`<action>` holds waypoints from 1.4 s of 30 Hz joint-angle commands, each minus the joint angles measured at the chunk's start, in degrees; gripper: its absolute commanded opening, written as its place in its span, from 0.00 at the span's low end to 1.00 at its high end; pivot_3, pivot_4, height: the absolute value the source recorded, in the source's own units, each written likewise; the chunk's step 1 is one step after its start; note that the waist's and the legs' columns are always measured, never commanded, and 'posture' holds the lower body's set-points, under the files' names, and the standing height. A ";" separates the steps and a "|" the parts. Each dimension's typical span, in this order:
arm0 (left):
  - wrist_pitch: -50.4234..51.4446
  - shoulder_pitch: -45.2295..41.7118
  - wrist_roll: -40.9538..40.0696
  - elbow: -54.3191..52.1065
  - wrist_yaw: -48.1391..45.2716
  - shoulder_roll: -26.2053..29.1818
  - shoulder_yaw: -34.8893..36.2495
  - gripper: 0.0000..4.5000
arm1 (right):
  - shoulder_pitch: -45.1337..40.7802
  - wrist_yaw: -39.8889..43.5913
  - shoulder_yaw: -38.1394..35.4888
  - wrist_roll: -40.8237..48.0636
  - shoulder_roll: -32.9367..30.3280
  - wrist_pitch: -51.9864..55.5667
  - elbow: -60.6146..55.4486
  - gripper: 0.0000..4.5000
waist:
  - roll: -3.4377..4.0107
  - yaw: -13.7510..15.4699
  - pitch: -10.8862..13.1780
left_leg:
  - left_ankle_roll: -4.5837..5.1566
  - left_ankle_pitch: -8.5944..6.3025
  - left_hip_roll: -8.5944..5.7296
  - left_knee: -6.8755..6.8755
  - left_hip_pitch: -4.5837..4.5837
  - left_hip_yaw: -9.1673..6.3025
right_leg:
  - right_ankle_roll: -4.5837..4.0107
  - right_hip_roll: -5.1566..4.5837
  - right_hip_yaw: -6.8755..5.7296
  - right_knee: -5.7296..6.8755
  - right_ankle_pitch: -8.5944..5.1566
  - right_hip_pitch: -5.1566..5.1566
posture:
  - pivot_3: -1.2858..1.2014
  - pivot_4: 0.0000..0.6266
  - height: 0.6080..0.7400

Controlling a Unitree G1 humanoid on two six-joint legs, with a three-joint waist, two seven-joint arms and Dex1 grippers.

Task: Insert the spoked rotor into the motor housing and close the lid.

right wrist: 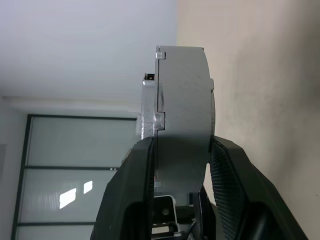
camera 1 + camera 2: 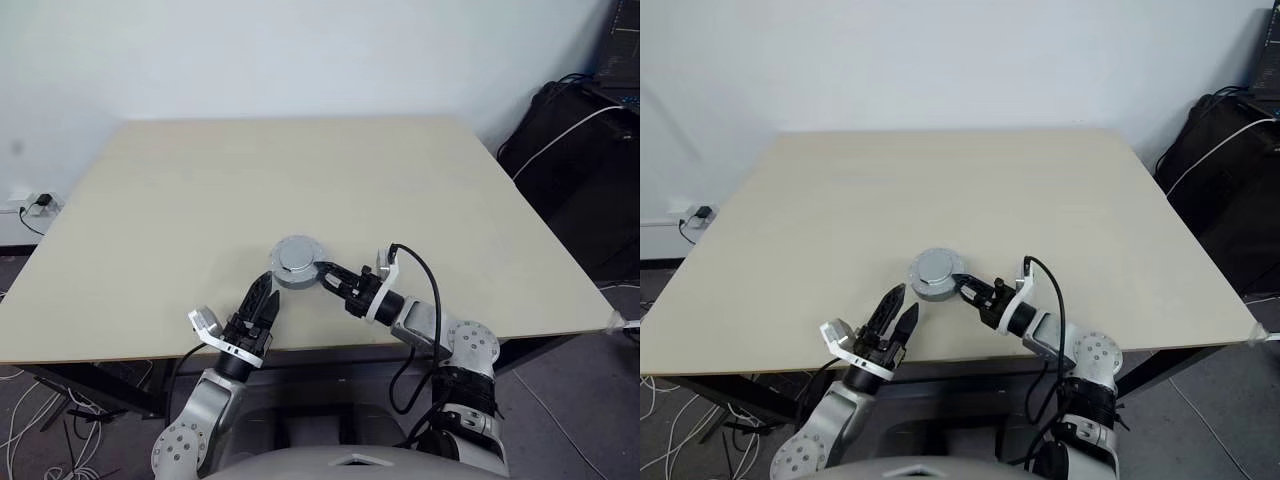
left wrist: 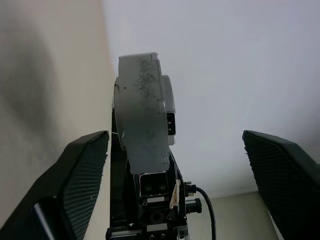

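Both my arms reach over the tabletop (image 2: 300, 170): right gripper (image 2: 322, 275) jaws clamp the closed motor housing (image 2: 297, 262), left gripper (image 2: 264, 297) jaws stand apart beside it.

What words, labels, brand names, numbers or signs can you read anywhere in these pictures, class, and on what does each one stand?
None can be read.
The grey round motor assembly held in the right pincer: plain metal, no lettering visible.
The small pale tag on the right pincer's body: too small and blurred to tell whether it carries print.
The table, the left pincer and the black bag: no markings visible.
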 commanded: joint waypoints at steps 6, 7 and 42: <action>-0.37 -0.78 -1.74 -0.03 -0.17 -7.15 -2.26 0.99 | 1.18 0.44 3.55 6.23 -0.15 3.15 -3.32 0.28 | -0.01 0.01 -0.01 | 0.01 0.00 0.00 0.01 0.00 0.06 | 0.02 0.01 0.04 0.00 0.02 -0.01 | 0.52 0.00 1.00; -0.41 -0.77 -1.76 0.00 -0.16 -7.21 -2.30 0.99 | 1.45 0.31 3.94 6.73 -0.49 3.86 -3.59 0.28 | -0.01 0.01 -0.01 | 0.01 0.00 0.00 0.01 0.00 0.07 | 0.03 0.01 0.04 0.00 0.03 -0.01 | 0.52 0.00 1.00; -0.93 0.90 -3.41 -1.26 1.00 -5.85 -3.86 0.99 | 5.10 -1.13 13.82 18.08 -7.97 1.59 -5.98 0.28 | -0.08 0.05 -0.06 | 0.06 -0.02 0.00 0.06 0.04 0.14 | 0.06 0.03 0.08 0.03 0.04 0.00 | 0.52 0.00 1.00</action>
